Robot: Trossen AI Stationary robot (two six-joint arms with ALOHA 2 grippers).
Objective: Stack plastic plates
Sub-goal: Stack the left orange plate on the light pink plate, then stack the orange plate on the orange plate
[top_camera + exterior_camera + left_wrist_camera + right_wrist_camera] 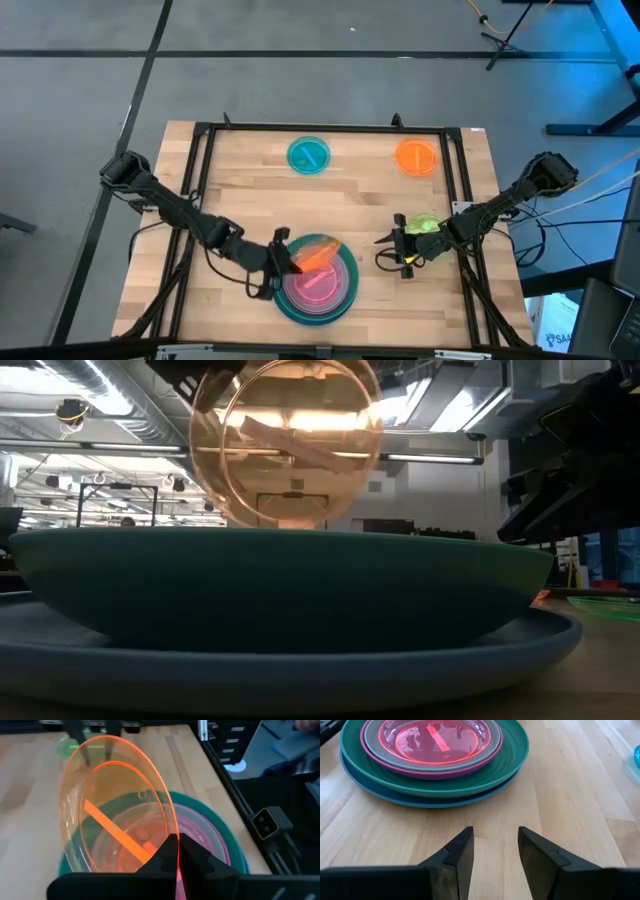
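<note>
A stack of plates (318, 290) sits near the table's near edge: large blue (300, 675) at the bottom, large green (280, 590), magenta (427, 774), pale teal and pink (432, 740) on top. My left gripper (177, 852), shut, holds a small translucent orange plate (315, 255) tilted over the stack. My right gripper (495, 845) is open and empty, held above the table right of the stack. A lime plate (425, 224) lies flat under the right arm. A small teal plate (308, 155) and a second orange plate (416, 157) lie flat near the far edge. My left gripper pinches the orange plate's rim (169, 832) between its two fingers, coming from the table's left. The plate is lifted clear, standing steeply on edge above the stack (290, 440), with its hollow side turned toward the gripper.
A black metal frame (330, 128) runs along the table's far, left and right sides. Bare wood lies between the stack and the two plates near the far edge. The right gripper (388, 250) stands a short way right of the stack.
</note>
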